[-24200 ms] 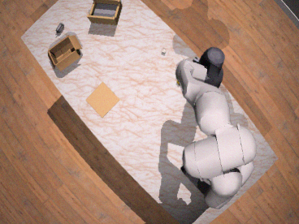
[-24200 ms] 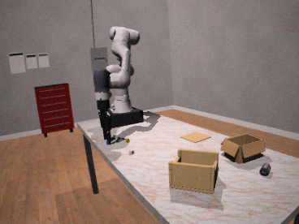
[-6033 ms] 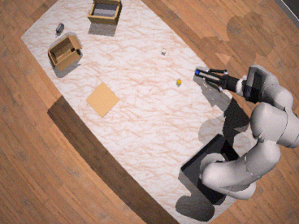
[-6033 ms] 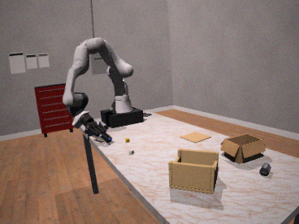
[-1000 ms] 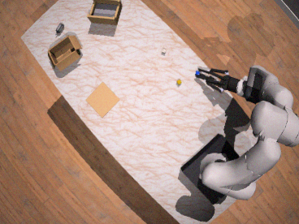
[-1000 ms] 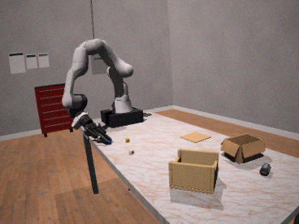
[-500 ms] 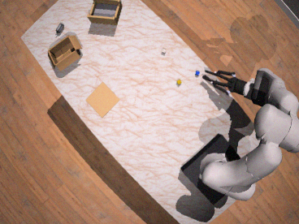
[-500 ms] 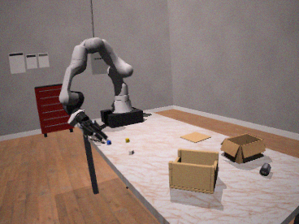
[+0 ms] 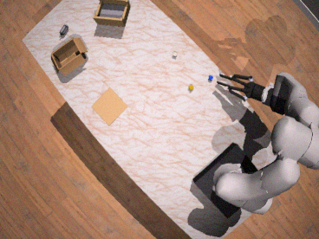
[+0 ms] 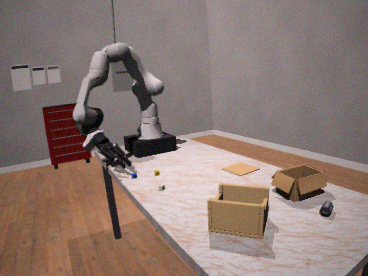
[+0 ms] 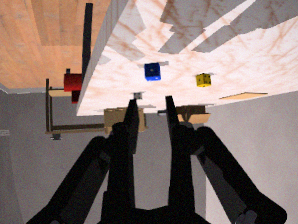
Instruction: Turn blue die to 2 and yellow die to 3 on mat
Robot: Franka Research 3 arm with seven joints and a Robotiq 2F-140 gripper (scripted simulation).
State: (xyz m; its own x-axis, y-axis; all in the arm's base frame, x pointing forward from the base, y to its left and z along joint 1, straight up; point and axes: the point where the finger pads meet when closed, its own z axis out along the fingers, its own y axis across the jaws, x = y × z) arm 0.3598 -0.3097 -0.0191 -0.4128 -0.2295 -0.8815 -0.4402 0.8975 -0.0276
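Hovering low at the table's (image 9: 143, 130) near edge, the gripper (image 9: 222, 80) is pointing along the marbled top with its jaws set narrow and nothing between them. The blue die (image 9: 211, 78) is sitting flat on the table just ahead of the fingertips, apart from them, roughly in line with the gap between the jaws in the wrist view (image 11: 152, 71). The yellow die (image 9: 191, 87) is resting farther out from the jaws and off to one side, near the blue one (image 11: 204, 80). The white die (image 9: 174, 54) is lying beyond both, well apart from the fingers. The tan mat (image 9: 109, 106) is lying well away from the jaws, far across the table, with no die on it. Past the mat, two cardboard boxes (image 9: 69, 54) (image 9: 112, 12) and a small dark cylinder (image 9: 63, 29) are standing at the far end. Die faces are too small to read.
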